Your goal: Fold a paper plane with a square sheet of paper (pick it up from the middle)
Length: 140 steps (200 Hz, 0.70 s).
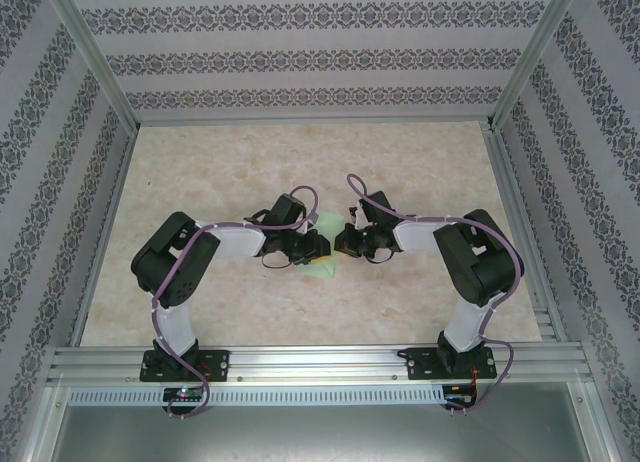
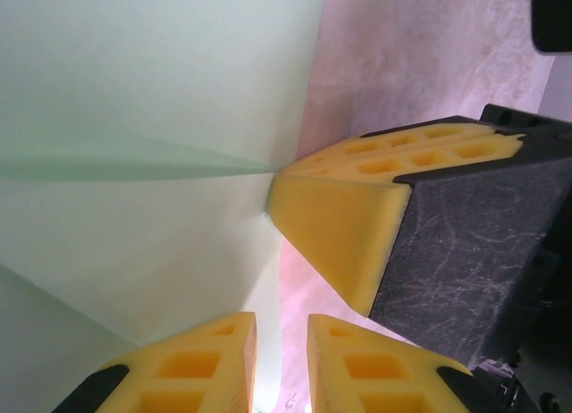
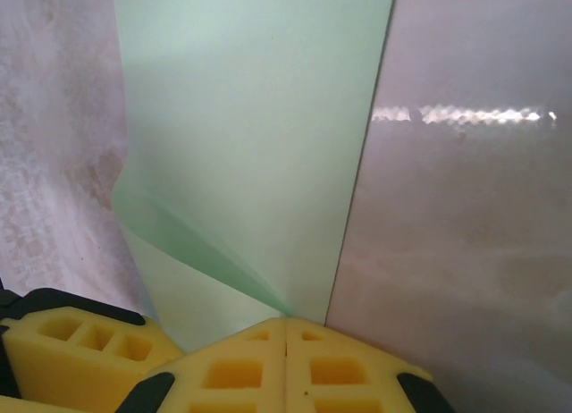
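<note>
Paper, a thin pale green sheet (image 3: 250,118), sits at the middle of the pale marbled surface (image 1: 250,162). From above it is mostly hidden by the left claw (image 1: 318,248) and the right claw (image 1: 347,244), which meet tip to tip over it, with slivers of green showing beneath them. Close up the sheet is unmarked, with one sharp crease running across it and a folded flap along its lower part. The crease ends just where the right claw (image 3: 286,322) has it: its two yellow foam pads are pressed flat together, nipping the sheet's edge. From the left wrist that same claw comes in from the right, black-bodied, its yellow tip touching the paper at the crease's end. The left claw (image 2: 281,319) is just beside it. Its own yellow pads (image 2: 206,364) stand a little apart, and the sheet's edge runs down towards the narrow gap between them. I can't tell whether they touch the paper. Around the surface stand aluminium rails (image 1: 320,360) and walls (image 1: 300,62) papered in patterned stripes.
</note>
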Motion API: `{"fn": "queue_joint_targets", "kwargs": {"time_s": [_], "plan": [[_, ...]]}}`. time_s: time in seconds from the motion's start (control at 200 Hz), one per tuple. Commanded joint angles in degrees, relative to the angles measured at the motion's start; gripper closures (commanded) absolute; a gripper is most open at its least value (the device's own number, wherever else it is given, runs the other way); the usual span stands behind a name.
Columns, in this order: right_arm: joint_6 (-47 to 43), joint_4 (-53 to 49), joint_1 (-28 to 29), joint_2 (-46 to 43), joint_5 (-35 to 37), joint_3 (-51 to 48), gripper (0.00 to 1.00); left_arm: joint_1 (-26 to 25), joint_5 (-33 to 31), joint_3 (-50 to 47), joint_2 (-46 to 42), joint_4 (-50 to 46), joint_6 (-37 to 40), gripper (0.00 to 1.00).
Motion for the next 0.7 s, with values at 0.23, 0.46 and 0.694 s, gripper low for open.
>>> {"fn": "queue_joint_targets", "kwargs": {"time_s": [0.23, 0.46, 0.694], "plan": [[-1.1, -1.0, -0.5, 2.1, 2.1, 0.6, 0.94, -0.7, -0.9, 1.0, 1.8, -1.8, 1.4, 0.79], [-1.2, -1.3, -0.5, 2.2, 2.2, 0.7, 0.94, -0.7, -1.9, 1.2, 2.4, -3.1, 1.2, 0.80], [-1.3, -1.7, -0.5, 2.1, 2.1, 0.8, 0.94, -0.8, -2.5, 1.0, 3.1, -4.1, 0.8, 0.81]]}}
